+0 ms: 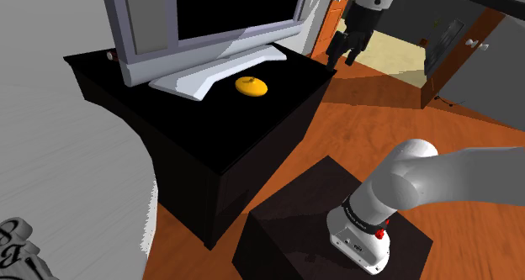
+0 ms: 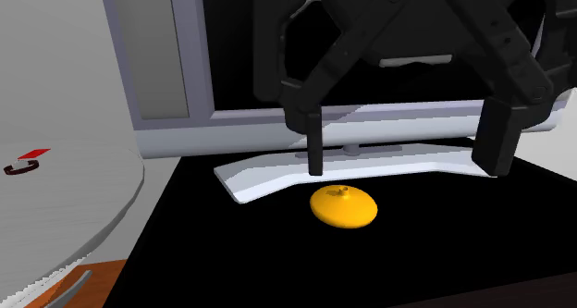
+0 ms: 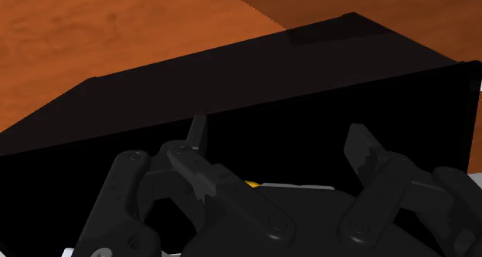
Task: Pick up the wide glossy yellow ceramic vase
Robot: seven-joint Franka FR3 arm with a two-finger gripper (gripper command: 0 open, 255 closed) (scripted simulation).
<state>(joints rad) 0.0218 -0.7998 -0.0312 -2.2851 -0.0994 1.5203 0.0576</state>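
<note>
The wide, squat, glossy yellow vase (image 2: 343, 207) sits on the top of the low black cabinet (image 1: 278, 102), near the middle of the shoulder view, just in front of the pale grey foot (image 1: 193, 83) of the flat black screen (image 1: 235, 9). Its flattened shape looks stable, and the bare top around it leaves room for a descent from above. The all-black 2-finger gripper (image 2: 405, 144) fills the upper half of the second exterior view, its fingers spread wide and empty, a spread that I judge suits the broad body. In the shoulder view it hangs at the upper right, beyond the cabinet's far corner, well apart from the vase.

In the wrist view the hand's own linkages cover the vase, leaving 1 yellow sliver. The screen's top is cut off. The vase's mouth is too small to read.
</note>
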